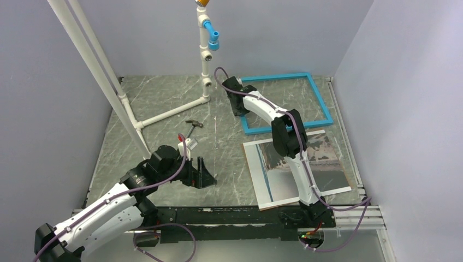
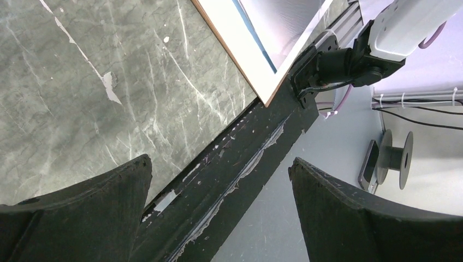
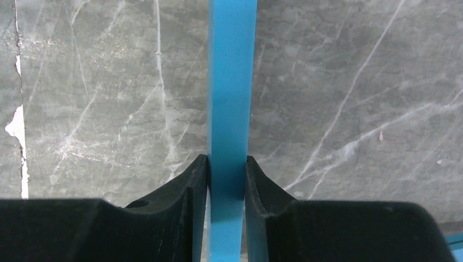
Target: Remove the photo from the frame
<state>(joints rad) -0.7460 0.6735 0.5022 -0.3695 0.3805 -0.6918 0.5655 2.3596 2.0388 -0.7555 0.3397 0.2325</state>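
Observation:
The frame [image 1: 275, 77] is an empty turquoise-blue rectangle lying flat at the back right of the table. My right gripper [image 1: 241, 113] is shut on its left bar. In the right wrist view the blue frame bar [image 3: 231, 82] runs straight up between the pinching fingers of the right gripper [image 3: 227, 164]. The photo [image 1: 330, 164], glossy grey with a white border, lies flat near the front right, apart from the frame, with the right arm crossing over it. Its near corner [image 2: 235, 38] shows in the left wrist view. My left gripper [image 1: 206, 177] [image 2: 220, 162] is open and empty, left of the photo.
A white pipe stand [image 1: 205, 65] with a blue fitting rises at the back centre, and its slanted pipes [image 1: 93, 60] cross the left side. A small hammer [image 1: 192, 124] lies mid-table. A black rail [image 1: 235, 210] runs along the near edge. Walls close in on three sides.

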